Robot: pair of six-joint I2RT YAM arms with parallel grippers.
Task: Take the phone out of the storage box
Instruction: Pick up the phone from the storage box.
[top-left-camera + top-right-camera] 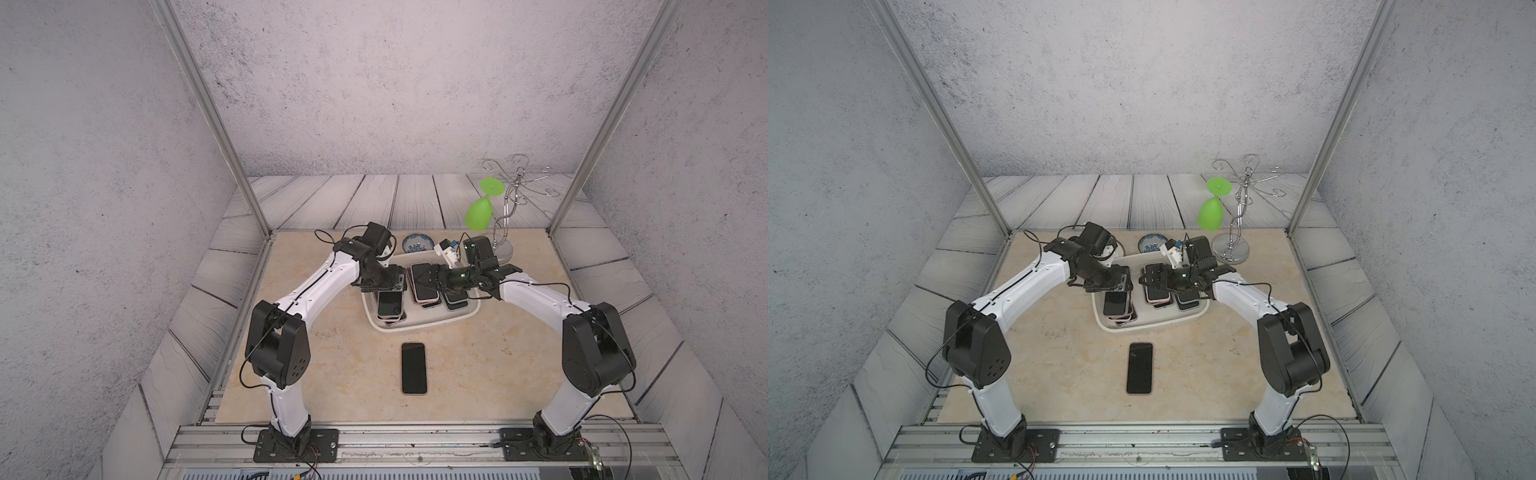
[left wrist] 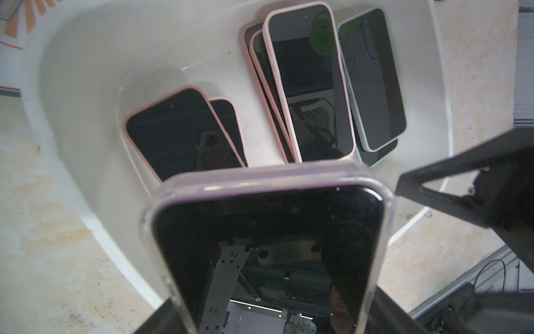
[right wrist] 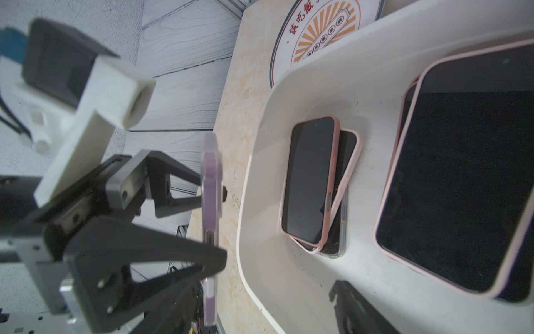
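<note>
Left pincer (image 3: 221,225): clenched across clear-cased phone (image 2: 268,245), over storage box (image 1: 419,328).
Right pincer (image 1: 424,277): released, empty.
Risk: slick case slipping, dropping onto stacked phones (image 2: 185,130).

**Phones Fill Box Mid-Table, One Lies Out Front**

The storage box (image 1: 419,328) sits on the table (image 1: 332,374), twd the rear, btwn the two arms. Inside, three phone piles lie side by side: left stack (image 1: 390,307), middle stack (image 1: 424,295), right stack (image 1: 455,301). A loose phone (image 1: 414,368) lies flat in front of the box, apart from it. The left gripper (image 1: 390,284) hangs over the box's left end w/ a held phone (image 2: 268,237). The right gripper (image 1: 426,277) hangs over the middle stack. A small dish (image 1: 417,242) sits just behind the box. A patterned plate (image 3: 326,34) lies just outside the box's rim. At rear right stands a wire rack (image 1: 516,195), w/ a goblet (image 1: 478,214) hung upside down on its left side.
</note>
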